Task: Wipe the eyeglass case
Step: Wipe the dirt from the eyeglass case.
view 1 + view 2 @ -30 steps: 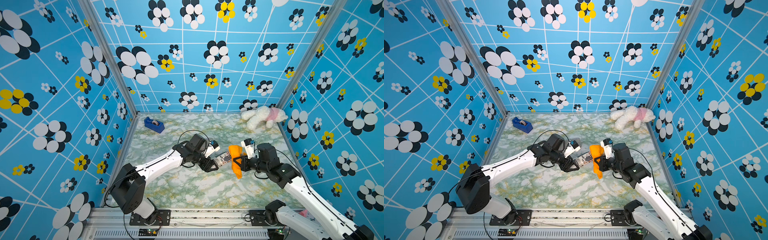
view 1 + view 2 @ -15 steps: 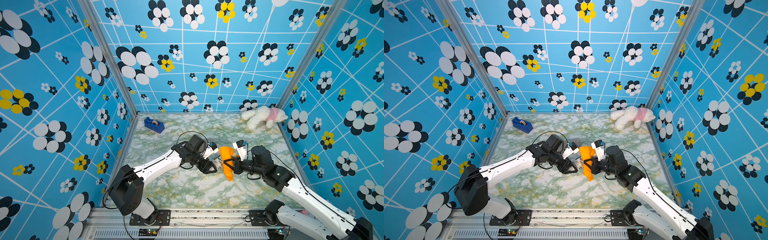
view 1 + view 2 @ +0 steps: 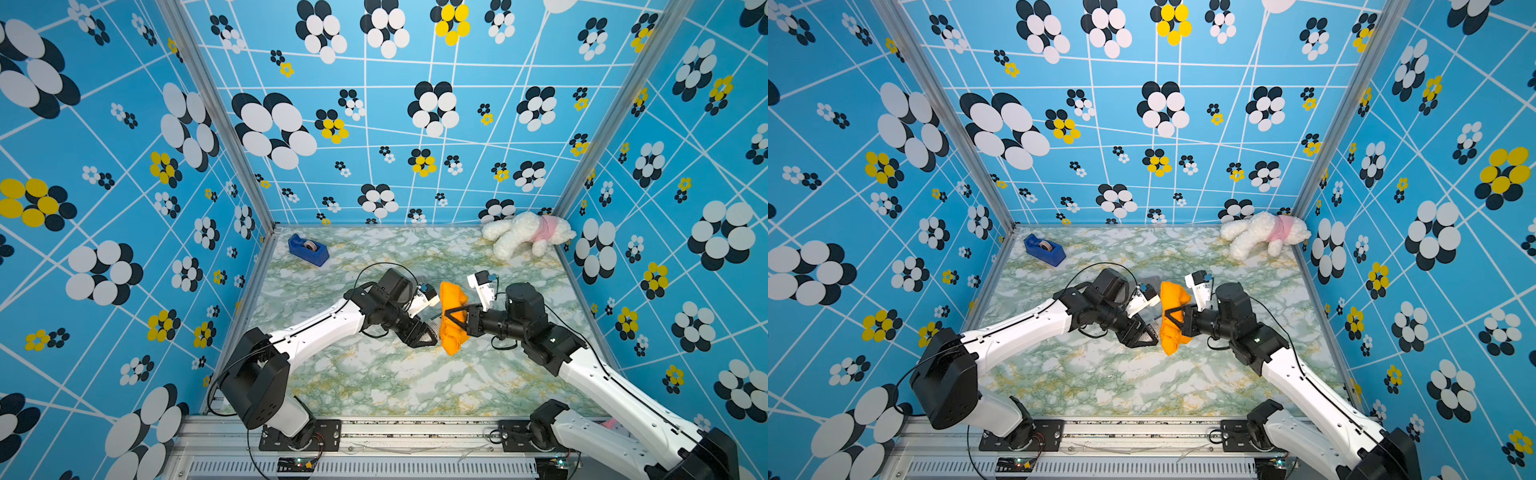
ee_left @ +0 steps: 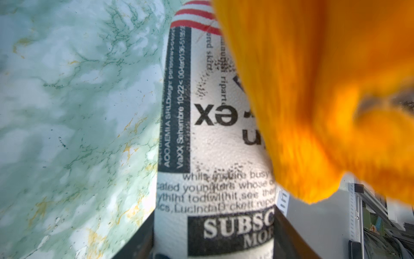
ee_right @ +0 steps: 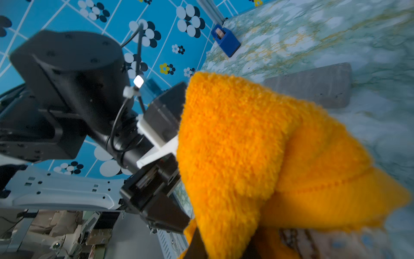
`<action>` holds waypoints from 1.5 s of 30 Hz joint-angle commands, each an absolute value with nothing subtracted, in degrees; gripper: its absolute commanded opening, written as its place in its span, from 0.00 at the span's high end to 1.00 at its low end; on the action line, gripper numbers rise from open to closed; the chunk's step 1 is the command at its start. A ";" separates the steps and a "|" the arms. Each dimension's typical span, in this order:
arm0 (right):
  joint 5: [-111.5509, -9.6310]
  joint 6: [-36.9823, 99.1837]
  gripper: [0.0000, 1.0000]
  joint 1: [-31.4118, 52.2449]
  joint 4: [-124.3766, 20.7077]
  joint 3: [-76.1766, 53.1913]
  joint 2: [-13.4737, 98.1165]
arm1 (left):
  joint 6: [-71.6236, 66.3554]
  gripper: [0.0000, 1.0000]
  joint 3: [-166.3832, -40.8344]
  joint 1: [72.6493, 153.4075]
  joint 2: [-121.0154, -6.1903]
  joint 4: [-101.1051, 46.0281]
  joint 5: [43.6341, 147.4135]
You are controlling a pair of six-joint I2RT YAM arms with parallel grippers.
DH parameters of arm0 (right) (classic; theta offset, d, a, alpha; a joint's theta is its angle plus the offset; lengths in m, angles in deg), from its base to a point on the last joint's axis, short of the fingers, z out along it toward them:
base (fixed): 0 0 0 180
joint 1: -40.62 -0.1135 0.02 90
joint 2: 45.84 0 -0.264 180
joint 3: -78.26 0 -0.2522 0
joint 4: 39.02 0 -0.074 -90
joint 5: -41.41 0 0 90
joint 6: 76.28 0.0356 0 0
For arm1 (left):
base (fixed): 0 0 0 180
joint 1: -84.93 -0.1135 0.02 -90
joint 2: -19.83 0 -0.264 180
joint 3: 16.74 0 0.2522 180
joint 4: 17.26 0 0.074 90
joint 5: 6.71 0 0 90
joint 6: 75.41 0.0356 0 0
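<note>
The eyeglass case (image 4: pixel 215 139), white with newspaper print and red stripes at its far end, is clamped between the jaws of my left gripper (image 4: pixel 214 233), which is shut on it. In both top views only a sliver of the case (image 3: pixel 434 328) shows between the left gripper (image 3: pixel 430 338) and the cloth. A fluffy orange cloth (image 3: pixel 453 328) hangs from my right gripper (image 3: pixel 451 316), which is shut on it. The cloth (image 4: pixel 324 89) lies against one long side of the case and hides that side. In the right wrist view the cloth (image 5: pixel 246 157) fills the middle and covers the right gripper (image 5: pixel 224 246).
A blue tape dispenser (image 3: pixel 308 249) stands at the back left of the marble table (image 3: pixel 374 374). A white plush dog (image 3: pixel 525 235) lies in the back right corner. A grey block (image 5: pixel 313 85) lies on the table behind the grippers. Blue flowered walls close in three sides.
My right gripper has carried the orange cloth left onto the case, which showed plainly before and is now mostly covered. The left gripper, still holding the case, shifted slightly.
</note>
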State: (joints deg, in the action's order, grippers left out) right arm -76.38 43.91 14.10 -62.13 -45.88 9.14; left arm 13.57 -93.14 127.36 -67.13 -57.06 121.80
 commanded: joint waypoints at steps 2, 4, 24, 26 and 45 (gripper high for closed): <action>-75.31 38.94 1.00 25.55 -74.73 -38.24 10.01 | 19.89 0.85 -93.71 129.02 -60.79 -60.89 120.93; -76.01 36.70 1.00 28.80 -79.99 -33.64 11.56 | 22.16 0.86 -92.83 130.07 -59.07 -61.25 115.13; -82.50 34.27 1.00 19.66 -96.25 -6.01 32.75 | 81.20 0.86 -72.74 151.43 -58.45 -8.36 43.92; -82.58 35.91 1.00 18.02 -94.19 -6.72 33.70 | 83.80 0.87 -72.02 151.77 -59.23 -4.53 43.37; -79.28 33.80 1.00 21.33 -93.82 -25.58 31.50 | 82.76 0.87 -70.86 150.02 -58.12 0.81 40.14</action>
